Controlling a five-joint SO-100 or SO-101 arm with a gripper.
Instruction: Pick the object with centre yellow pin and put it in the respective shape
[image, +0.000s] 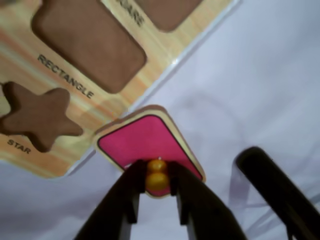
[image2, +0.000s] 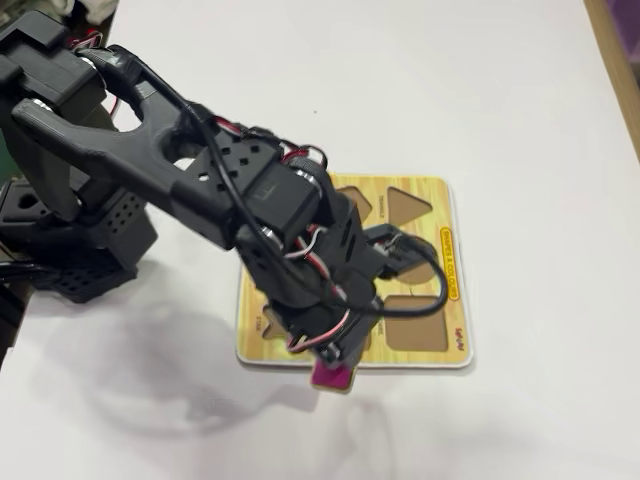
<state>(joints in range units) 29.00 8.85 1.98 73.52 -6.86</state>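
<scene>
A: Jaw state? Piece location?

B: Gripper (image: 157, 182) is clamped on the yellow knob (image: 156, 174); the pink piece (image: 145, 140) overlaps the puzzle board's (image: 30, 150) edge by RECTANGLE.

A: Procedure?

B: Keep your grip, square its edges, lower it flat into the RECTANGLE cutout (image: 90, 42).

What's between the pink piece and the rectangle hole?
In the wrist view, only the yellow board's rim, printed RECTANGLE, lies between the pink piece and the rectangle hole.

The RECTANGLE cutout (image: 90, 47) lies uncovered in the puzzle board (image: 150, 70) — nothing is seen standing over it. Between it and the claw (image: 156, 181), only the pink piece (image: 145, 142) intervenes, overlapping the board's edge. Open white tabletop (image2: 400, 90) — unobstructed — surrounds the board.
</scene>
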